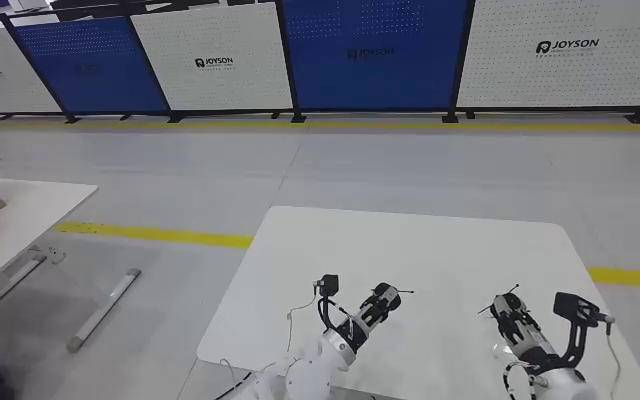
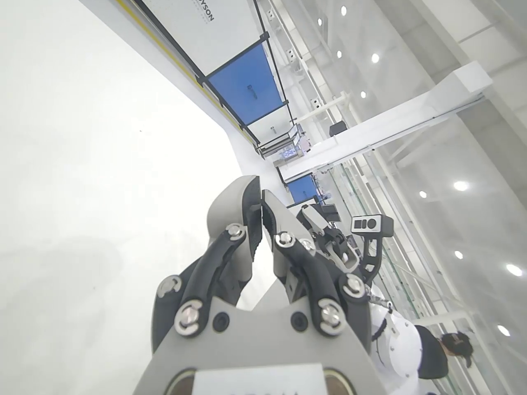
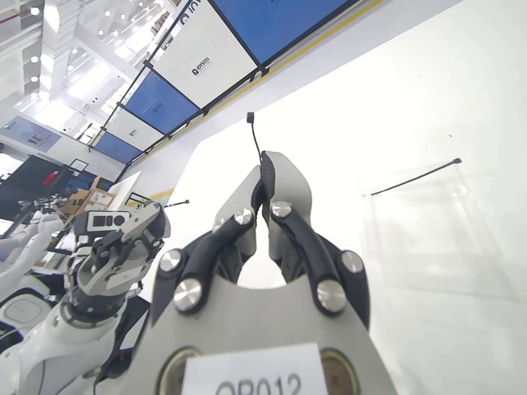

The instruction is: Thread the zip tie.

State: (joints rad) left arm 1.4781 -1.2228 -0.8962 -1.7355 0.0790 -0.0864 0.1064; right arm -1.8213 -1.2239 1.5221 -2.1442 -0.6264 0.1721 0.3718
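My right gripper [image 3: 262,166] is shut on a black zip tie [image 3: 254,135]. The tie's square head sticks out past the fingertips, above the white table [image 3: 411,84]. My left gripper [image 2: 262,203] is shut too, pads pressed together. In the right wrist view a thin black zip tie [image 3: 177,204] pokes out of the left gripper [image 3: 158,207]. From above, the left gripper [image 1: 390,293] and right gripper [image 1: 500,303] hover side by side over the table's near edge, apart from each other. A third zip tie [image 3: 416,176] lies flat on the table.
The loose tie rests at the edge of a clear, see-through sheet [image 3: 432,240] on the table. The white table [image 1: 420,250] stretches away beyond both grippers. Blue and white partition panels [image 1: 370,55] stand across the floor behind a yellow floor line.
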